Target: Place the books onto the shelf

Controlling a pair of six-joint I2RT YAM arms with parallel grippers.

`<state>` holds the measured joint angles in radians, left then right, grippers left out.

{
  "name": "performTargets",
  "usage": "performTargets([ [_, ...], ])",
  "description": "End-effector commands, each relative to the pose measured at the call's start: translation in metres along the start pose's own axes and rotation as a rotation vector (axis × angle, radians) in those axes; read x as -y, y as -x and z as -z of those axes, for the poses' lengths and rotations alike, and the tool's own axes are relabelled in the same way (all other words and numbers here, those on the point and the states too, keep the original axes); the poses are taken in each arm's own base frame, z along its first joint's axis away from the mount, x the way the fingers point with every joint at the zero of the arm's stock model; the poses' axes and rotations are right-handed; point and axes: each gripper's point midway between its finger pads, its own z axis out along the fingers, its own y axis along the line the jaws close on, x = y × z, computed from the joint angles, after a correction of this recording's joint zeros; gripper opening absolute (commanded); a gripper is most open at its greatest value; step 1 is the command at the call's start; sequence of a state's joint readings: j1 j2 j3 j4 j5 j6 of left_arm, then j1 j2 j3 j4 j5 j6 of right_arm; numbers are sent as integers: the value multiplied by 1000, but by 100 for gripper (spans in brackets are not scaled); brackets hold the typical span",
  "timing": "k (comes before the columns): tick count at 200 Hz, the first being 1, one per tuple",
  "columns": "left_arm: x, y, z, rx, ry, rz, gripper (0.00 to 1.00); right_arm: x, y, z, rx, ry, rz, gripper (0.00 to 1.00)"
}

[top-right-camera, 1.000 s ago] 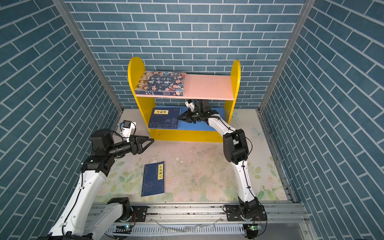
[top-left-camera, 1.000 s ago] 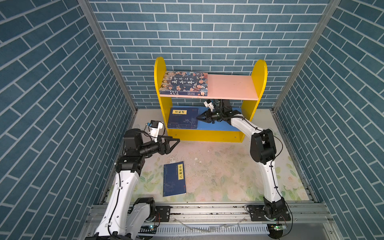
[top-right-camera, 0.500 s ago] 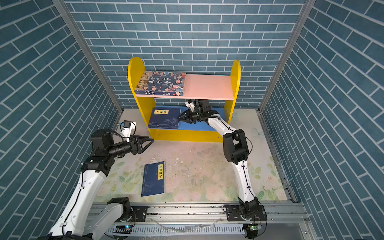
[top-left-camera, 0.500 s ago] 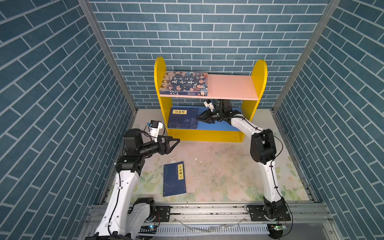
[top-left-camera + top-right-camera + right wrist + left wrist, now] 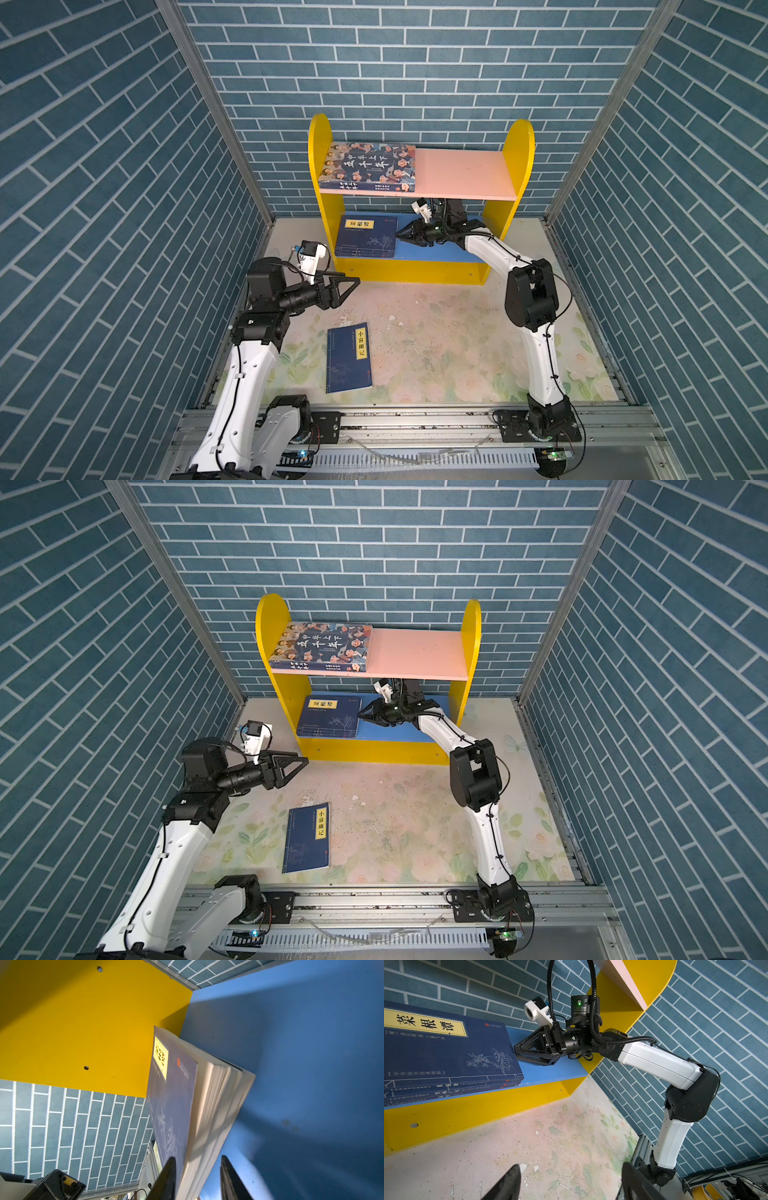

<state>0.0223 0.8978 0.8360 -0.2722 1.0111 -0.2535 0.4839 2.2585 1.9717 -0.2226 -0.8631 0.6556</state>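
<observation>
A stack of navy books (image 5: 365, 239) lies flat on the blue lower board (image 5: 440, 254) of the shelf (image 5: 409, 271), toward the side panel nearer your left arm. The larger face-covered book (image 5: 370, 166) rests on the pink upper board (image 5: 461, 174). One more navy book (image 5: 348, 357) lies on the floral desk (image 5: 436, 340), in front of the shelf. Your right claw (image 5: 515, 1053) reaches in under the pink board, jaws parted, tips right at the stack's page edge. Your left claw (image 5: 356, 282) hovers above the desk near the shelf's base, spread wide and empty.
</observation>
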Motion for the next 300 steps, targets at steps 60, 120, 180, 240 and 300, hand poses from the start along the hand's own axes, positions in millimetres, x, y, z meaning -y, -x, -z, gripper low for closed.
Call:
performTargets([
  [60,2,6,1,13,-8,-17,78,-31,24,11,81,61,98,24],
  [120,2,6,1,14,-6,-16,78,-31,22,7,63,83,88,18],
  [180,3,6,2,16,-10,-15,78,-27,18,-1,38,97,63,16],
  [240,5,6,3,19,-14,-19,78,-27,15,-7,22,103,60,12],
  [300,4,7,2,18,-14,-16,78,-31,13,-7,12,108,66,12],
])
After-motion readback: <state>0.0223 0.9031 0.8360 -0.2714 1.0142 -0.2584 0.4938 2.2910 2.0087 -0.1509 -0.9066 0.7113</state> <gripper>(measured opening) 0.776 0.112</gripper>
